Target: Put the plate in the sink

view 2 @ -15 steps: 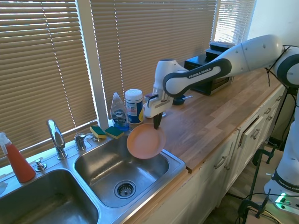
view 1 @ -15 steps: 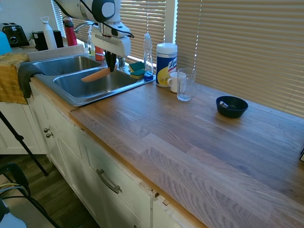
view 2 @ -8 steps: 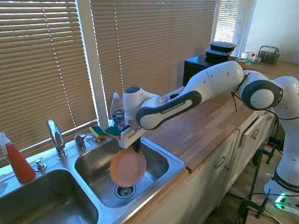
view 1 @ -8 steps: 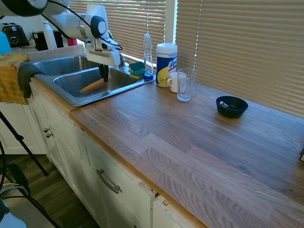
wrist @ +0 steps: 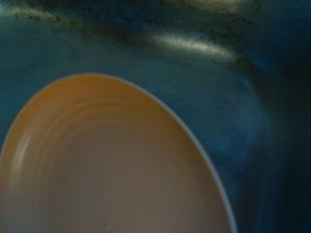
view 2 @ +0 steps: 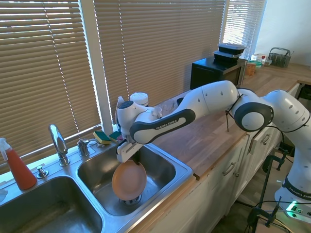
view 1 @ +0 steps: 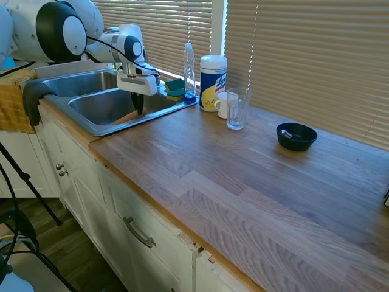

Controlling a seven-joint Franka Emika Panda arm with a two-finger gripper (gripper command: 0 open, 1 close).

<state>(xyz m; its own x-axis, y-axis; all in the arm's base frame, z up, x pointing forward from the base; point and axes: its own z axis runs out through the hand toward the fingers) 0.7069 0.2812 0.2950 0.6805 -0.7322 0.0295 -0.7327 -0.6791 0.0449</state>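
The plate [view 2: 129, 180] hangs tilted, almost on its edge, just under the gripper [view 2: 134, 158], which grips it by the upper rim. It is down inside the basin of the sink [view 2: 165, 167] that is nearer to the wooden counter [view 1: 255, 182], and its lower edge is close to the drain at the basin floor; I cannot tell if it touches there. In the first exterior view only a small orange part of the plate [view 1: 126, 116] shows below the gripper [view 1: 139, 107], behind the front wall of the sink [view 1: 97, 125]. In the wrist view the plate [wrist: 107, 170] fills the lower left of the picture, with the dark steel of the basin around it.

The other basin [view 2: 43, 208] is beside it, away from the counter. Behind the gripper, on the back ledge, lie two sponges [view 2: 111, 137], with a soap bottle [view 1: 189, 72] and a wipes canister [view 1: 213, 82] just next to them. Further along the counter stand a white mug [view 1: 223, 104] and a drinking glass [view 1: 236, 108], touching or almost. Well apart from the gripper sits a dark blue bowl [view 1: 296, 136] with some small thing in it.
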